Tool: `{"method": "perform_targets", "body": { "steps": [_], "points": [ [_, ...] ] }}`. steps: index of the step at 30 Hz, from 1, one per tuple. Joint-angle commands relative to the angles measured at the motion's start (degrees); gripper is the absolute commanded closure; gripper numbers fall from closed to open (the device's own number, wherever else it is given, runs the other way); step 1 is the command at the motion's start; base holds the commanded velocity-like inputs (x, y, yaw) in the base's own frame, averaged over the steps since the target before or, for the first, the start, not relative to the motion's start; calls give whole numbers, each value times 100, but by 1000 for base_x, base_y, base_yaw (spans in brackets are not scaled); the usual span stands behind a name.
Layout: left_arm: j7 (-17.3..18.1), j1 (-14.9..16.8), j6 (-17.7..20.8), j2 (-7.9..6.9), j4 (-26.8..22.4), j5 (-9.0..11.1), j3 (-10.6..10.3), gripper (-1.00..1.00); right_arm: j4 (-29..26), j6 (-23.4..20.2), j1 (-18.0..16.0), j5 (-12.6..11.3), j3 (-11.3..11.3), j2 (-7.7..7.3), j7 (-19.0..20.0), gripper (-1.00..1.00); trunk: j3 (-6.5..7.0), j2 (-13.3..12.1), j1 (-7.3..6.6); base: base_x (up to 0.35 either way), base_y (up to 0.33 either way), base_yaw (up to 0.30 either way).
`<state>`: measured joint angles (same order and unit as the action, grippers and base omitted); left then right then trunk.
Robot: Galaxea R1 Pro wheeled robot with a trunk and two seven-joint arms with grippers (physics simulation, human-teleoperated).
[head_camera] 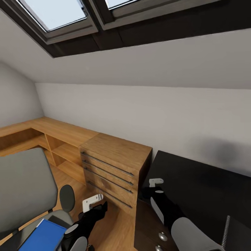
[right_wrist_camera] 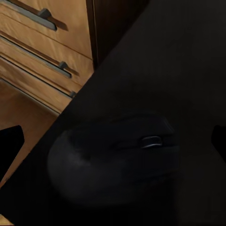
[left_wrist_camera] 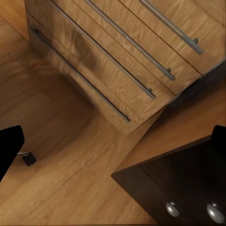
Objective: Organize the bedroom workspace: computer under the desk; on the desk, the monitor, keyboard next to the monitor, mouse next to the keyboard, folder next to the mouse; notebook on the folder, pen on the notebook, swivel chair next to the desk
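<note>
Black desk (right_wrist_camera: 155, 56), mouse (right_wrist_camera: 113, 157) (right wrist view) beneath open right claw (right_wrist_camera: 113, 141)

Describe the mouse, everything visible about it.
The mouse shows in the right wrist view as a dark grey, matte oval body with a small paler scroll wheel set near one end. It lies flat on the glossy black desk, close to the desk's edge facing the wooden drawer chest. The black fingertips at the frame's sides stand apart from it; nothing but the desk touches it.
</note>
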<state>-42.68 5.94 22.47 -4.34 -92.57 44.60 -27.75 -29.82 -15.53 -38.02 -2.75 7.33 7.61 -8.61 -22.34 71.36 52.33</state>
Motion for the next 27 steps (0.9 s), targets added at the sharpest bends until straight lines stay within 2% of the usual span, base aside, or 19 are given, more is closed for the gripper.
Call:
{"method": "perform_targets", "body": {
  "steps": [1,4,10,27],
  "points": [
    [-45,7,12,-5,-8,31,-11,-100,24,-35,-3,4,37,-4,-11,-100,-7,4,0,0,0,0],
    [-46,0,12,20,-13,30,-11,-100,72,-33,-3,57,53,-6,-93,-100,-7,4,0,0,0,0],
    [-47,-5,12,38,-16,31,-10,-100,108,-29,-3,131,230,-40,-155,-100,-7,4,0,0,0,0],
    [-47,-6,12,38,-16,31,-11,-100,109,-24,-3,134,251,-34,-156,-100,-7,4,0,0,0,0]
  ]
}}
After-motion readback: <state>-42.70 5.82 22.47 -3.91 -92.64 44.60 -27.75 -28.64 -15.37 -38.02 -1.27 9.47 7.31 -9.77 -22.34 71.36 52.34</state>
